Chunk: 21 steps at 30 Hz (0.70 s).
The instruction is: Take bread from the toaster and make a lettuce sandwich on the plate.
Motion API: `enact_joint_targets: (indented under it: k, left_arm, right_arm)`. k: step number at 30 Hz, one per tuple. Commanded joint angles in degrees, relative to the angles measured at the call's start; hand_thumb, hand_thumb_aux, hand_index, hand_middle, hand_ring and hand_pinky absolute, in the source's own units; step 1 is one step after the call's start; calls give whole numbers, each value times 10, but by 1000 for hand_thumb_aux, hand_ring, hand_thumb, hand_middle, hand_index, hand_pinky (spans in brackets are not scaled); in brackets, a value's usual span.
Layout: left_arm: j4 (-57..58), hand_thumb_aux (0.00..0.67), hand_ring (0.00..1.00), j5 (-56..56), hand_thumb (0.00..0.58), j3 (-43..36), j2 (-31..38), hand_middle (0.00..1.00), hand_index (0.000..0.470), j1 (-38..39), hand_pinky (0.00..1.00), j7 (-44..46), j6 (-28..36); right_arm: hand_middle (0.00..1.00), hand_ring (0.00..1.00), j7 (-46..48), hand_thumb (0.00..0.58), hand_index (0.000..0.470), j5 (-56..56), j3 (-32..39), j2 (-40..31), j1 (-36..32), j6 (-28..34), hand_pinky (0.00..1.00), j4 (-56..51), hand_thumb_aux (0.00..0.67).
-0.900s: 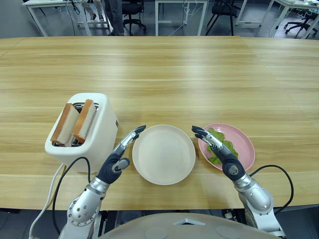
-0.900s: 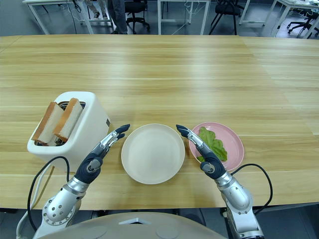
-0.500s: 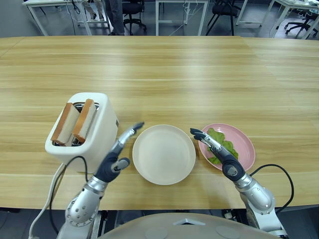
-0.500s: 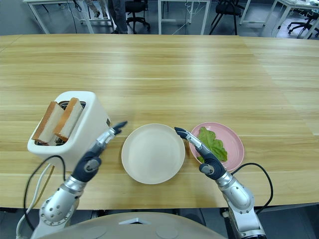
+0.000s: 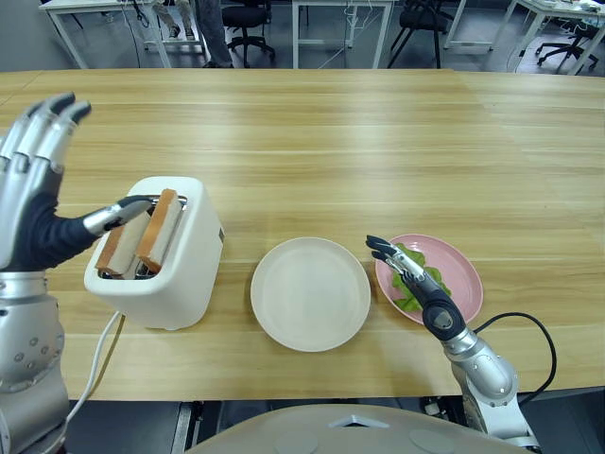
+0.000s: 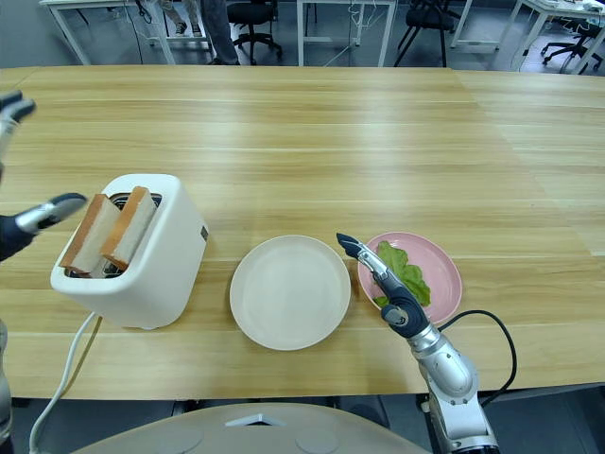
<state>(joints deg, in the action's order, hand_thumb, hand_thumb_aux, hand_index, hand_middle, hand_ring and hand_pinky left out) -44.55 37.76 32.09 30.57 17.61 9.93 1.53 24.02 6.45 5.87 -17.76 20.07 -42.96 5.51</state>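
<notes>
Though pale, wooden table (image 5: pixel 378 142) under toaster (image 5: pixel 175 279), office chairs (image 5: pixel 421 21) behind.

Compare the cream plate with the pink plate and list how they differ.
The cream plate is off-white, while the pink plate is pink. The cream plate looks larger than the pink plate. The cream plate is bare, while the pink plate holds lettuce. The cream plate is round, while the pink plate is oval. Both are shallow, and they lie flat side by side on the wooden table.
</notes>
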Motion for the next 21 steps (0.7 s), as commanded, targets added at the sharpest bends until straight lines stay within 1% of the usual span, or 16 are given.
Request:
enact_joint_targets:
  k: [1,4,10,16,17,19,21]
  left_arm:
    - [91,0,0,119,0,-44,16,0,0,40,0,33,28]
    - [135,0,0,170,0,-76,18,0,0,65,0,50,46]
    - [167,0,0,211,0,-103,21,0,0,81,0,64,74]
    - [160,0,0,214,0,-96,24,0,0,73,0,67,97]
    - [157,11,0,211,18,-95,23,0,7,71,0,66,99]
    - [156,0,0,202,0,-93,20,0,0,69,0,66,102]
    - [155,0,0,197,0,-90,17,0,0,66,0,62,106]
  right_arm:
    - [0,0,-5,0,0,-3,-5,1,-1,8,0,9,0]
    - [0,0,-5,0,0,-1,-7,0,-2,10,0,10,0]
    - [0,0,-4,0,0,2,-9,-3,0,12,0,14,0]
    - [0,0,-6,0,0,1,-9,-2,5,16,0,21,0]
    - [0,0,-6,0,0,1,-9,-1,5,17,0,21,0]
    - [0,0,-6,0,0,-1,-7,0,7,17,0,22,0]
    - [0,0,-6,0,0,-2,-6,1,8,18,0,22,0]
